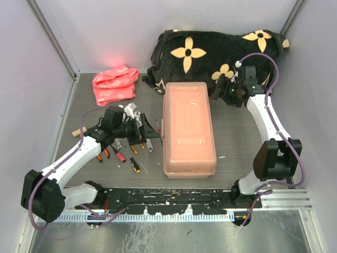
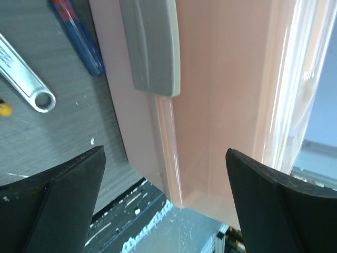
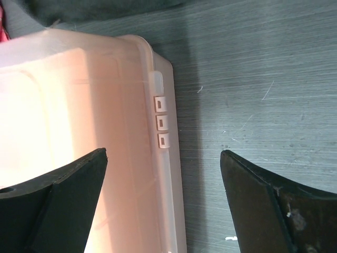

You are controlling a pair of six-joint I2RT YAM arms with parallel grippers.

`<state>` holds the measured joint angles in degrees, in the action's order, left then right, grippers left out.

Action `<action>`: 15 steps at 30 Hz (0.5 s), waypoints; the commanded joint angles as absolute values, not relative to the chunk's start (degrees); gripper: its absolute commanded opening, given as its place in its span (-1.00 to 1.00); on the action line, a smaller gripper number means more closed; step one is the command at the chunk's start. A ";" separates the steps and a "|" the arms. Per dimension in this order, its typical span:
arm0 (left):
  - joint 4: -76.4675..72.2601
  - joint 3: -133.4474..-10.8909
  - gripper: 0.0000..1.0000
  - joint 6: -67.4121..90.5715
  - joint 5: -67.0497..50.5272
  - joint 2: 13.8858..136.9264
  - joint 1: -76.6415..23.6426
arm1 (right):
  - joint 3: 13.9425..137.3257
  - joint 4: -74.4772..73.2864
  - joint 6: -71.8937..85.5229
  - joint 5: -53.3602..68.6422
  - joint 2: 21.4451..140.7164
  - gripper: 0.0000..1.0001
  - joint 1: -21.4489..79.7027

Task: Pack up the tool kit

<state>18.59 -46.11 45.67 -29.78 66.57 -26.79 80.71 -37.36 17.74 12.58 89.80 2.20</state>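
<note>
The salmon-pink toolbox (image 1: 188,129) stands lid-up in the middle of the table. Small tools lie to its left: silver wrenches (image 1: 131,110), orange-handled pliers (image 1: 101,155) and a yellow-handled screwdriver (image 1: 135,164). My left gripper (image 1: 146,130) is open beside the box's left wall. In its wrist view the gripper (image 2: 166,182) faces the box wall (image 2: 221,95) below a grey latch (image 2: 152,47), with a silver wrench (image 2: 29,87) and a blue screwdriver (image 2: 79,37) alongside. My right gripper (image 1: 224,90) hangs open over the box's far right edge (image 3: 163,158), holding nothing.
A bright pink bag (image 1: 115,84) lies at the back left. Black fabric with yellow flowers (image 1: 210,50) is heaped behind the toolbox, close to the right arm. Walls close in on three sides. A black rail (image 1: 174,197) runs along the near edge.
</note>
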 commanded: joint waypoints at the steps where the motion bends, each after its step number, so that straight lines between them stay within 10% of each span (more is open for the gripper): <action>1: 17.55 -49.75 0.96 45.40 -29.28 65.61 -22.80 | 88.52 -39.53 17.74 10.68 82.49 0.87 2.75; 15: 6.05 -52.17 0.76 48.43 -30.83 77.02 -18.82 | 92.10 -54.21 26.78 -10.59 79.42 0.63 34.85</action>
